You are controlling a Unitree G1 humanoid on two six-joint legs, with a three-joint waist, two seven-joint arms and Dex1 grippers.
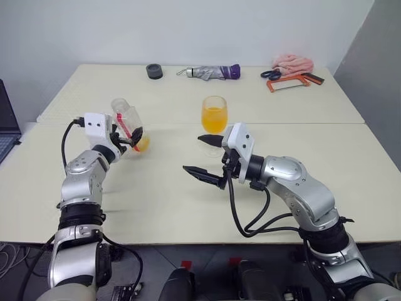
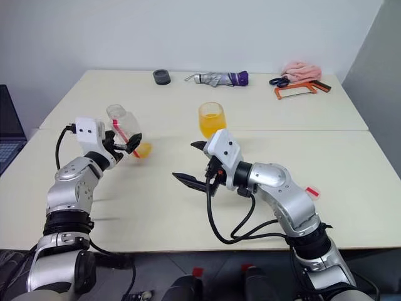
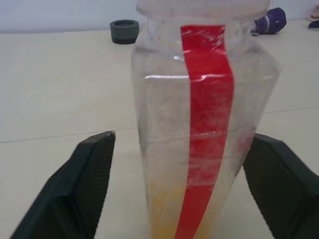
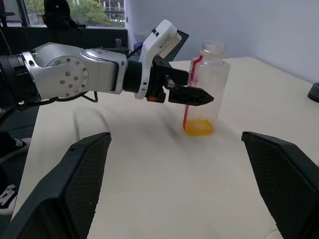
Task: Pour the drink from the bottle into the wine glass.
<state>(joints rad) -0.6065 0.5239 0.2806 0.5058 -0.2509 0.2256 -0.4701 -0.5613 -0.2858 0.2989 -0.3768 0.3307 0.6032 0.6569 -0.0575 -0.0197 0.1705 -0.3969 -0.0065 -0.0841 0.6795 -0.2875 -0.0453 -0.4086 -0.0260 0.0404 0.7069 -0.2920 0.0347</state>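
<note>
I see the bottle (image 1: 130, 126) left of centre in the head view, standing upright on the table (image 1: 188, 188), uncapped, its mouth open at the top. It is nearly empty: just a shallow pool of drink (image 4: 199, 127) sits at its bottom, and a red strip runs down its side. The glass (image 1: 214, 116) stands just above the middle of the frame, its bowl filled with orange liquid to well over half; its stem and foot are partly hidden behind my right gripper.

My left gripper (image 1: 128, 140) sits at the bottle, fingers spread to either side of it. In the left wrist view I see a gap between the left black finger (image 3: 79, 186) and the plastic, so it is not pinching the bottle. My right gripper (image 1: 205, 157) hangs near the centre of the frame, just below the glass, pointing toward the left side of the picture, fingers wide apart and holding nothing.

Along the top edge of the table I see a dark round cap-like thing (image 1: 154, 71) at upper left-centre, a folded umbrella (image 1: 210, 72) beside it, and at upper right scissors (image 1: 270, 74), an orange-framed saw (image 1: 289, 82) and a pink cloth (image 1: 293, 62). All lie well apart from the bottle and glass. A laptop (image 1: 7, 122) edge shows at far left.
</note>
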